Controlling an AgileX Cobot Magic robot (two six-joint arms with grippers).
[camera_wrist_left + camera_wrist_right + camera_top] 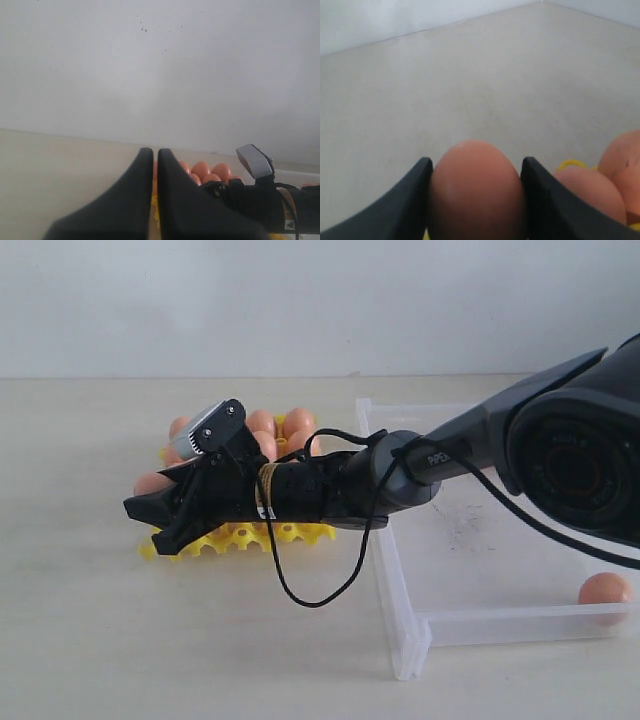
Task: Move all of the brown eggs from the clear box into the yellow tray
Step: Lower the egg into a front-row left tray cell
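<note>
Brown eggs (262, 422): most are sitting in the yellow tray (300, 533), one is being carried, and one lone egg (604, 590) is lying in a near corner of the clear box (400, 590).
Right gripper (476, 160): it is reaching across the tray and pinching the held egg (475, 195) by its sides, with the jaws standing wide around it.
Left gripper (155, 150): its jaws are sitting almost together with nothing between them, off to the side of the tray.
Cup underneath: I cannot tell, because the arm is hiding the tray's near rows.
Risk, slipping: the shell is smooth and rounded, so it could be squeezed out if the pads are gripping off centre.
Risk, wrong spot: the egg is hanging near the tray's outer edge, so a release here could send it rolling over the table (100, 640).
Risk, knocking: neighbouring eggs are crowding close, so lowering onto a filled cup could crack two shells.
Risk, cable (300, 590): its loop is dangling beside the box wall and could snag there.
</note>
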